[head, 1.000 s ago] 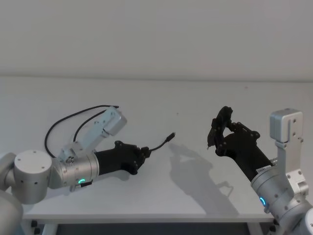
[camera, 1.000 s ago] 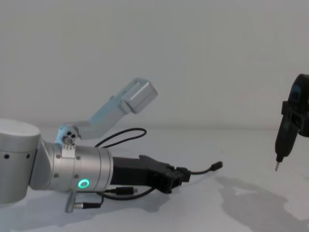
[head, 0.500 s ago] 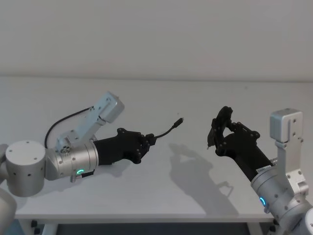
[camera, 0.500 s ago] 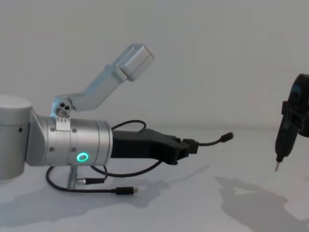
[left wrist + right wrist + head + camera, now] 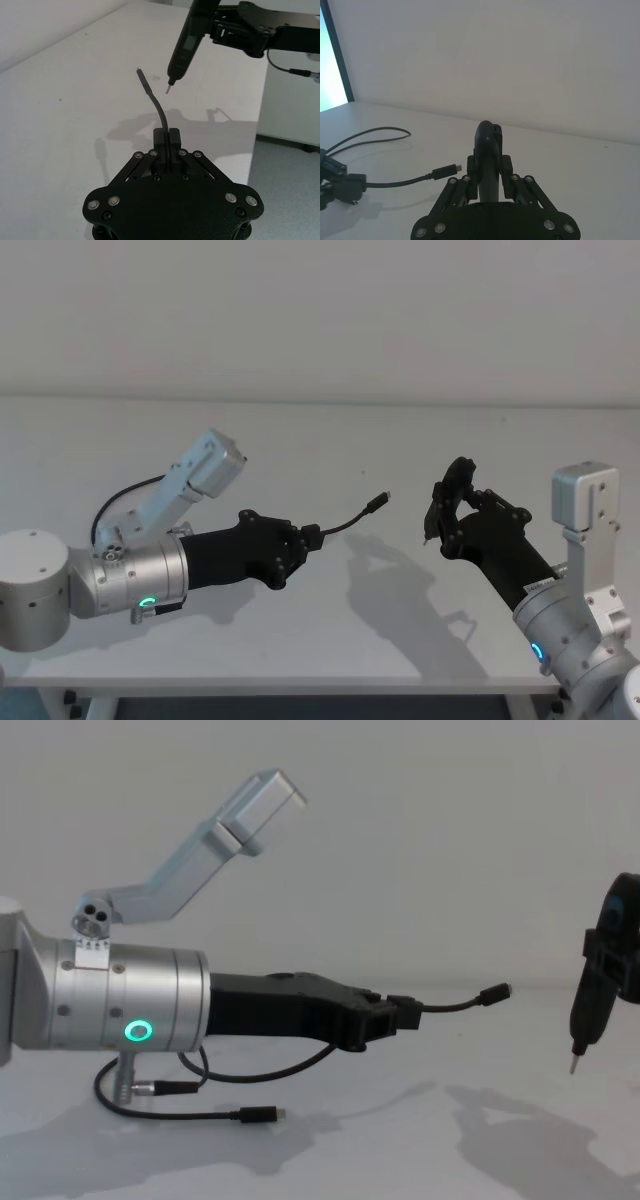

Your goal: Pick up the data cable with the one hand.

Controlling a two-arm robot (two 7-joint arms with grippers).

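On the head view I lose the middle of the data cable (image 5: 350,523) behind my left arm (image 5: 120,580), toward 8 o'clock. On the chest view the right gripper (image 5: 600,975) is cut off at the 3 o'clock edge.

Silver cylindrical forearm (image 5: 120,1010), glowing green ring (image 5: 137,1031), black angular jaws, silver screws (image 5: 114,201).

The left gripper (image 5: 308,536), clamped on the data cable (image 5: 348,524), now sits higher above the table (image 5: 330,630) and farther forward and to the right. The cable's free plug (image 5: 378,502) is raised with it and is nearer the pen-like tool (image 5: 440,505). Behind the grip, the cord now hangs in an arc beneath the arm.
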